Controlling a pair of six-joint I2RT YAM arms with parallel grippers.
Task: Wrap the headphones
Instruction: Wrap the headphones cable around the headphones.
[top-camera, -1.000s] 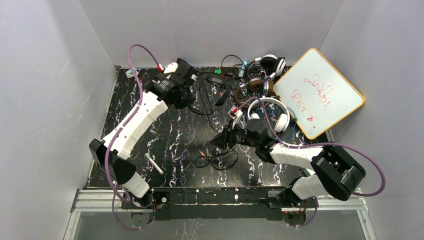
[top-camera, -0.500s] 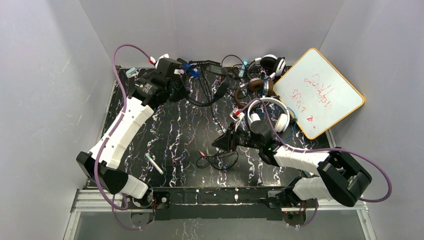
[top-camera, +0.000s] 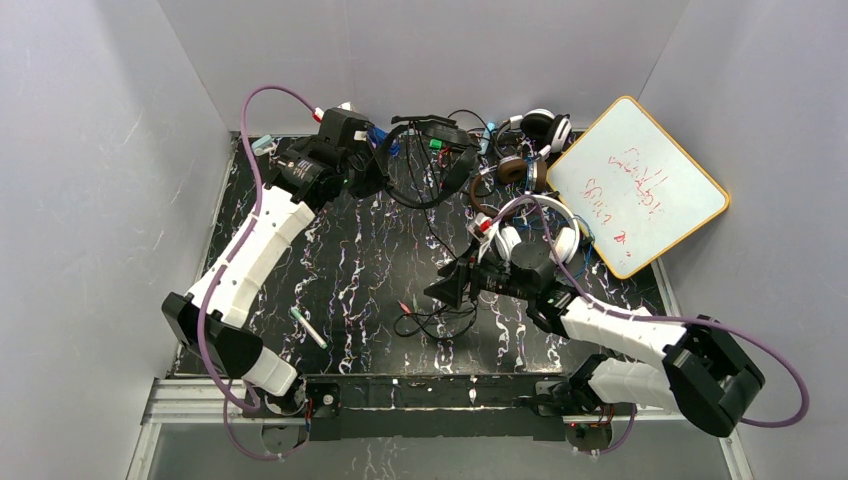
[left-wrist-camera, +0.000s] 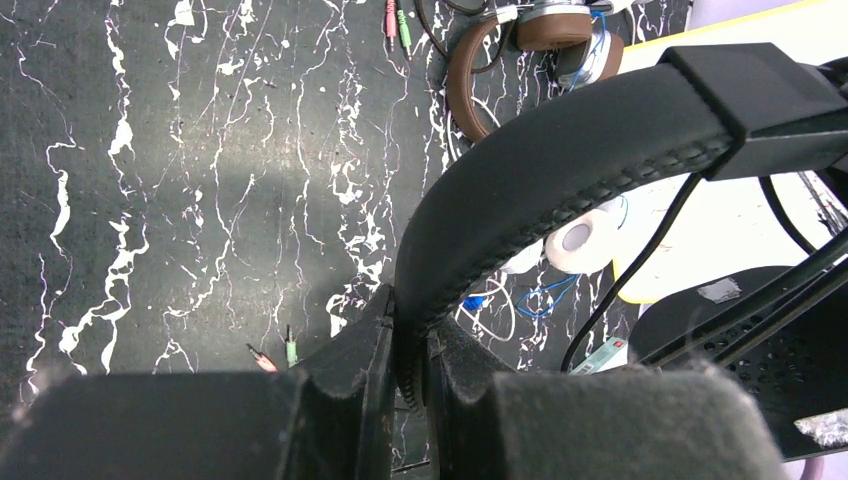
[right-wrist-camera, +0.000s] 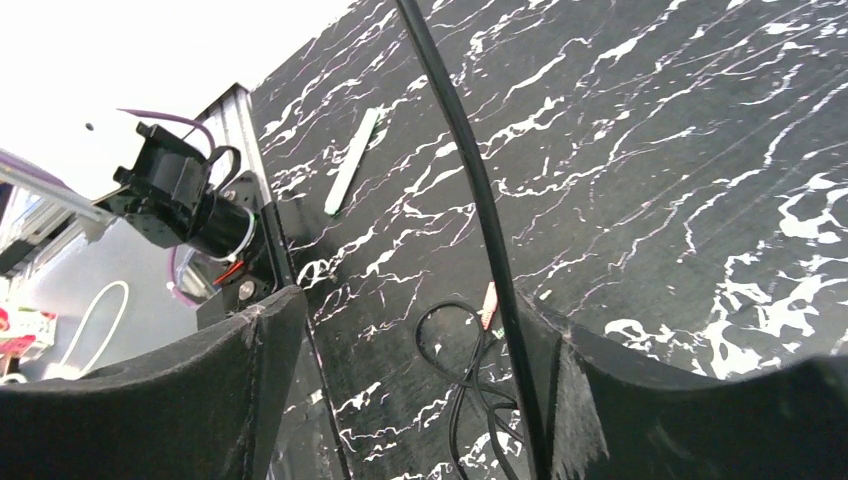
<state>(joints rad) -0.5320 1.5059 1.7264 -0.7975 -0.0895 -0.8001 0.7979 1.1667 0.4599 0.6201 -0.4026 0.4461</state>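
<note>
Left gripper (left-wrist-camera: 408, 345) clenched on black headset (left-wrist-camera: 560, 150) band above far edge of tabletop (top-camera: 350, 260); right gripper (right-wrist-camera: 415, 320) released, jaws wide around black cord (right-wrist-camera: 470, 170) mid-table, bare stretch between arms.

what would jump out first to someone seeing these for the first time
The left gripper is clamped on the headband of the black headphones, held up over the far side of the table. A black cord runs between the open jaws of the right gripper near mid-table. At the far right sits a whiteboard with red scribbles, white headphones beside it.
</note>
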